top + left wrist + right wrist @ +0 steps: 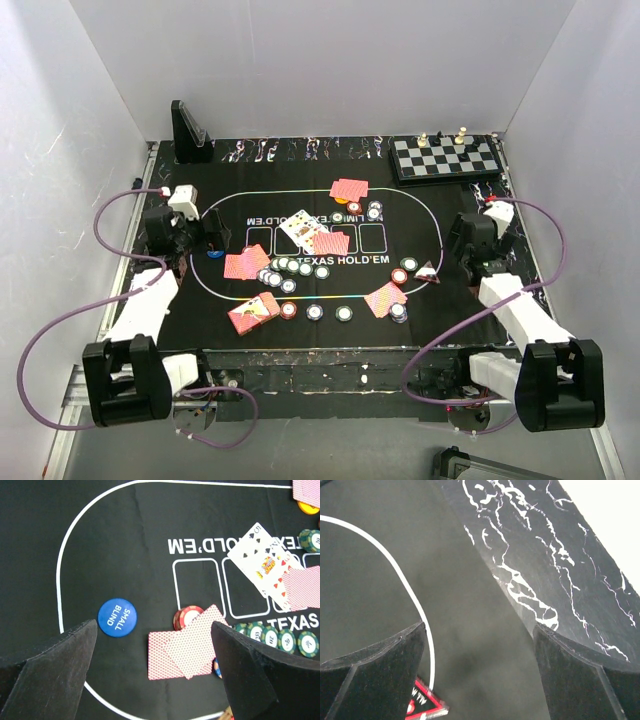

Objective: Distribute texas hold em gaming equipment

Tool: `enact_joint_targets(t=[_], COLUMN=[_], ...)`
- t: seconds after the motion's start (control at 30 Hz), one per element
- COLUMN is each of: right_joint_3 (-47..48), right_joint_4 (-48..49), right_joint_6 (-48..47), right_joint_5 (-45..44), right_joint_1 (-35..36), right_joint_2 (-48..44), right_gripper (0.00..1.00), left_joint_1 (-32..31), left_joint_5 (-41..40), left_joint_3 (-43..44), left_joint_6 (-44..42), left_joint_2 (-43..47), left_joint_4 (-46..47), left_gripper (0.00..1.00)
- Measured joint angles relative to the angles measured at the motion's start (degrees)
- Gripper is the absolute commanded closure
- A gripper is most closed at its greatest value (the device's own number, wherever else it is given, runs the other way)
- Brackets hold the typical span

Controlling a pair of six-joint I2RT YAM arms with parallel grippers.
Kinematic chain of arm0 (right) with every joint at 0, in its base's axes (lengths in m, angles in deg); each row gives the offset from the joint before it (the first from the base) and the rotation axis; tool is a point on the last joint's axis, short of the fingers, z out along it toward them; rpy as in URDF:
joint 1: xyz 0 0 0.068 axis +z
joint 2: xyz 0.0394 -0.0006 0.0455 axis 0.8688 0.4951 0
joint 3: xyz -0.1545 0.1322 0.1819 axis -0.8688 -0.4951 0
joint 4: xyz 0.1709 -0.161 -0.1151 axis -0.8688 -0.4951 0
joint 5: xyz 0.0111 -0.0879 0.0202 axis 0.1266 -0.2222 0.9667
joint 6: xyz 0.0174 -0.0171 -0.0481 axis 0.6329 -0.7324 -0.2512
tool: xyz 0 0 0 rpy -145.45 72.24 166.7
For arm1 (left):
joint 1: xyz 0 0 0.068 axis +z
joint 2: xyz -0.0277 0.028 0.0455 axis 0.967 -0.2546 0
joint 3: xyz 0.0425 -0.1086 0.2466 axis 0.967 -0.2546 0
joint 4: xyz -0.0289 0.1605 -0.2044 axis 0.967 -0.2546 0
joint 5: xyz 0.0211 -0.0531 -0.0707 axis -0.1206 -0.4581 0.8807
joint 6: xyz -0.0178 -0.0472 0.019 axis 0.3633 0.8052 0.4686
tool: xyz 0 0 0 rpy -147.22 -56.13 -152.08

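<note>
Red-backed playing cards lie in small piles on the black felt mat (pixel 230 205): two overlapped cards (pixel 247 265), a pack (pixel 253 313), a pair (pixel 385 298) and another pair (pixel 350 188). Face-up cards (pixel 303 230) sit in the middle. Green chips (pixel 290 270) form a row. My left gripper (pixel 205 235) hangs open over the mat. In its wrist view the left gripper (pixel 154 627) has the blue small-blind disc (pixel 116 618) and two cards (pixel 187 650) below it, with red chips (pixel 186 616) behind. My right gripper (pixel 462 245) is open and holds nothing. In its wrist view the right gripper (pixel 480 627) is over bare felt, the triangular marker (pixel 427 705) by its left finger.
A chessboard (pixel 445 157) with pieces sits at the back right. A black stand (pixel 190 135) is at the back left. The marbled table surface (pixel 545 555) borders the felt. White walls enclose the table on three sides.
</note>
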Motion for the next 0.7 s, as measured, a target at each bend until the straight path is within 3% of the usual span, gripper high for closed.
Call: enact_joint_targets(t=[0.13, 0.3, 0.53, 0.7], right_joint_3=[-9.60, -12.92, -12.94, -13.38], right_joint_4=[18.93, 33.00, 43.04, 47.63], right_joint_6=[-5.42, -10.05, -11.06, -11.63], right_joint_5=[0.02, 0.02, 0.04, 0.31], right_joint_1=[-2.29, -2.49, -2.58, -2.58], right_joint_2=[0.11, 4.79, 9.27, 11.47], right_gripper=[0.06, 0.06, 0.06, 0.05], left_joint_1=[0.00, 0.00, 0.00, 0.00], left_joint_5=[-1.42, -4.83, -5.70, -5.62], left_joint_3=[-2.19, -6.34, -16.37, -18.34], left_joint_6=[0.98, 1.40, 1.81, 1.97], left_joint_2=[-4.26, -7.48, -9.27, -12.09], left_joint_4=[8.39, 20.90, 39.34, 48.74], left_gripper=[0.02, 0.02, 0.02, 0.02])
